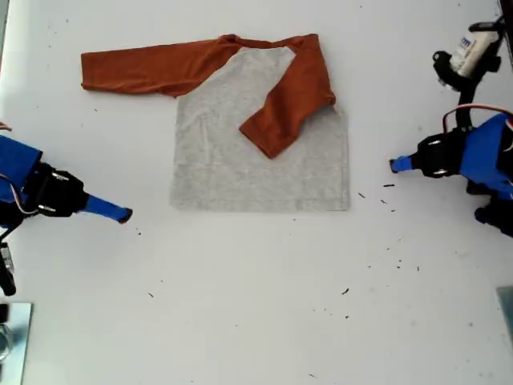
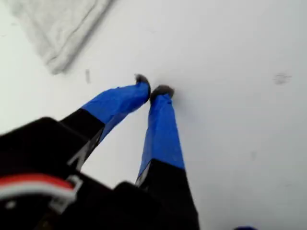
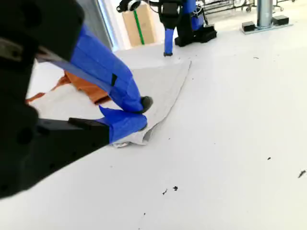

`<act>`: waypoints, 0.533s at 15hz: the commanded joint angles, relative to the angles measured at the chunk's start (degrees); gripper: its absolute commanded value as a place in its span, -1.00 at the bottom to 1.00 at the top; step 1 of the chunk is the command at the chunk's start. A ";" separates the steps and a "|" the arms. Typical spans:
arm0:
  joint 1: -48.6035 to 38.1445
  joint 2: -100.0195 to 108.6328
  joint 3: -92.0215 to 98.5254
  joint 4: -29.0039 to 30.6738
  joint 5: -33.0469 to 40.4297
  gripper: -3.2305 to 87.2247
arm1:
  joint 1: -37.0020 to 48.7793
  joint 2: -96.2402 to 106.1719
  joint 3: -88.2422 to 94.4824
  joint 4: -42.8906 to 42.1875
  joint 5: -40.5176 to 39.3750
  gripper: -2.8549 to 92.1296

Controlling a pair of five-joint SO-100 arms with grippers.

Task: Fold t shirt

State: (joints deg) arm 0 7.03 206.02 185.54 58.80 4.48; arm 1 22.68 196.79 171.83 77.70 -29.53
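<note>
The t shirt (image 1: 240,160) lies flat on the white table (image 1: 256,305), grey body up. One rust-orange sleeve (image 1: 144,70) stretches toward the exterior view's left; the other sleeve (image 1: 284,104) is folded across the body. My first gripper (image 1: 394,165) (image 2: 154,90) is shut on nothing, low over bare table just off the shirt's edge on the exterior view's right. A grey corner of the t shirt (image 2: 57,28) shows beyond it. My second gripper (image 1: 124,214) (image 3: 143,112) is shut and empty, a short way from the hem corner on the exterior view's left, with the t shirt (image 3: 163,86) spread behind it.
Small dark specks (image 1: 385,257) dot the table in front of the shirt. A white and black arm part (image 1: 473,52) sits at the exterior view's upper right. A cardboard box (image 3: 139,26) and a metal post (image 3: 264,12) stand beyond the table.
</note>
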 commanded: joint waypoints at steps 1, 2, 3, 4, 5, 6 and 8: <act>-3.87 0.53 0.62 -2.46 -8.70 -0.94 | -0.88 4.13 5.36 0.97 3.08 -0.87; -6.24 -0.62 0.18 -5.45 -10.55 -0.94 | -0.97 3.78 5.27 1.14 2.81 -0.87; -7.03 -5.98 -4.57 -5.71 -16.08 -0.94 | -0.62 3.87 5.27 1.14 2.55 -0.87; -9.05 -19.42 -15.82 -1.58 -20.39 -0.94 | -0.26 3.87 5.27 1.14 2.02 -0.87; -12.92 -35.24 -31.55 6.50 -21.45 -0.94 | -0.09 3.87 5.27 1.14 1.76 -0.87; -19.42 -46.14 -45.44 15.21 -25.93 -0.93 | -0.09 3.87 5.27 1.14 1.58 -0.87; -35.68 -62.75 -66.45 32.34 -23.99 -0.93 | -0.09 4.04 5.36 1.05 1.23 -0.87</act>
State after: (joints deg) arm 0 -17.58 154.16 136.85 81.04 -21.36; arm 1 22.15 199.95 174.11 78.75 -27.42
